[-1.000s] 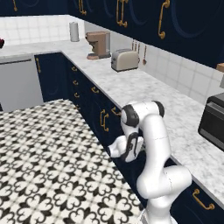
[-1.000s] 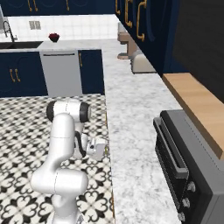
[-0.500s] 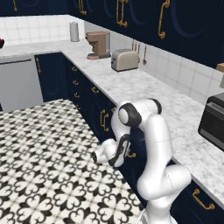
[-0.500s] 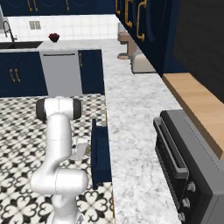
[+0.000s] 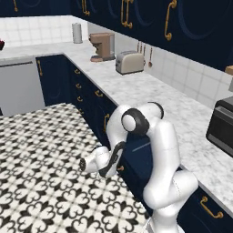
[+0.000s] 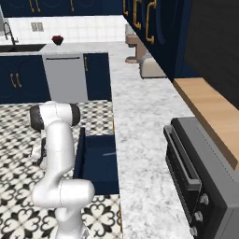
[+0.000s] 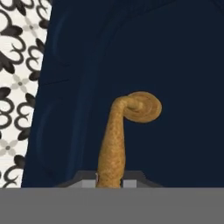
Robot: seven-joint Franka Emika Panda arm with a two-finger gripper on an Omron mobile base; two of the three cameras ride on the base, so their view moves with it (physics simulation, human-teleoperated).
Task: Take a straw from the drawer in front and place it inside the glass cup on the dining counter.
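Hand (image 7: pixel 109 181) closed on the brass handle (image 7: pixel 124 131) of the drawer (image 6: pixel 100 161) — drawer stands pulled open. Straw (image 6: pixel 110 153) lies inside, near the bench-side edge.

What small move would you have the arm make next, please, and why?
Probably let go of the small brass handle and lift clear: the gripper is shut on it, the wide dark navy drawer stands pulled out, and the thin pale straw lies exposed inside.
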